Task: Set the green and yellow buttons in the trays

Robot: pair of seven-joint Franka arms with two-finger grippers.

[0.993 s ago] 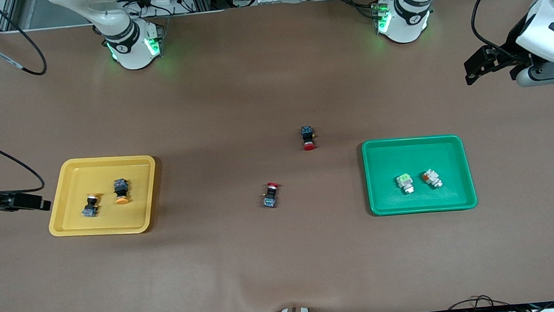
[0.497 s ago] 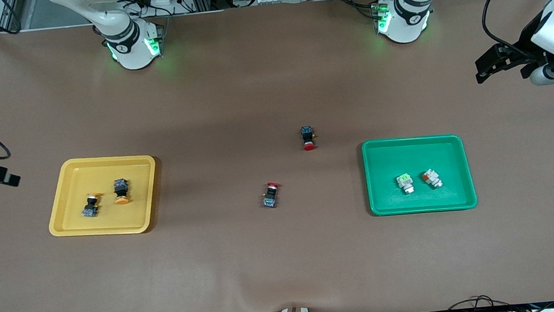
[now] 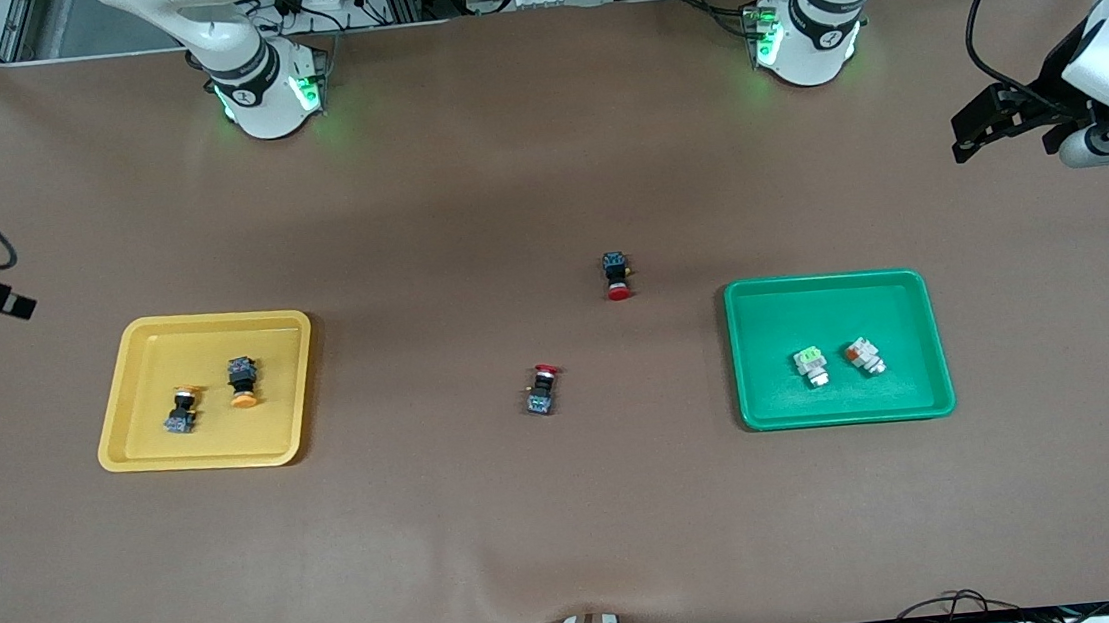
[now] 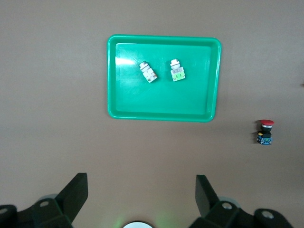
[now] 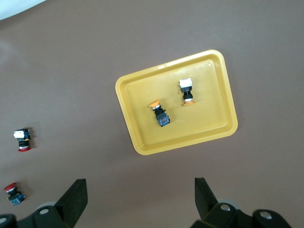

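With buttons lying in both trays, left gripper (image 4: pixel 137 199) and right gripper (image 5: pixel 137 199) hang over table, jaws wide, empty.

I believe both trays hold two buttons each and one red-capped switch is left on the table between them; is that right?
Not quite: two red-capped switches lie between the trays, one farther from the front camera, the other nearer. The front view shows it. The yellow tray and the green tray do hold two buttons each.

L end effector (image 3: pixel 963 133) raised over the surface at L arm's end, fingers (image 4: pixel 73 194) spread wide, empty. R end effector (image 3: pixel 12 304) up at R arm's end, mostly out of front view, fingers (image 5: pixel 75 199) apart, empty.
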